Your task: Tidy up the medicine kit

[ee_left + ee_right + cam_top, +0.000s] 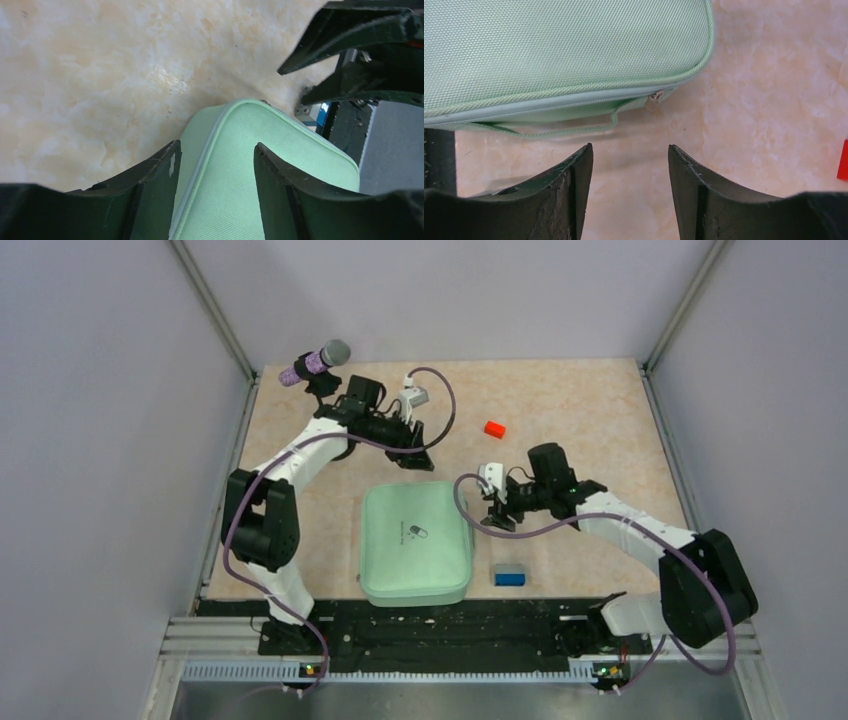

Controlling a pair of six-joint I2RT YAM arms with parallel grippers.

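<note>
The medicine kit (415, 543), a pale mint-green square case with a dark pill icon (417, 531) on its lid, lies closed on the table near the front. My left gripper (418, 457) is open and empty, just beyond the kit's far edge. In the left wrist view its fingers straddle the kit's far corner (260, 165) from above; the gripper (215, 150) touches nothing. My right gripper (496, 514) is open and empty beside the kit's right side. In the right wrist view the gripper (630, 150) faces the kit's side (564, 50) and its zipper pull (655, 97).
A small orange-red block (494, 429) lies behind my right gripper, and shows at the edge of the right wrist view (843, 160). A small blue block (509, 574) lies right of the kit. A purple-and-grey cylinder (315, 364) is held up sideways near the back left corner. Walls enclose the table.
</note>
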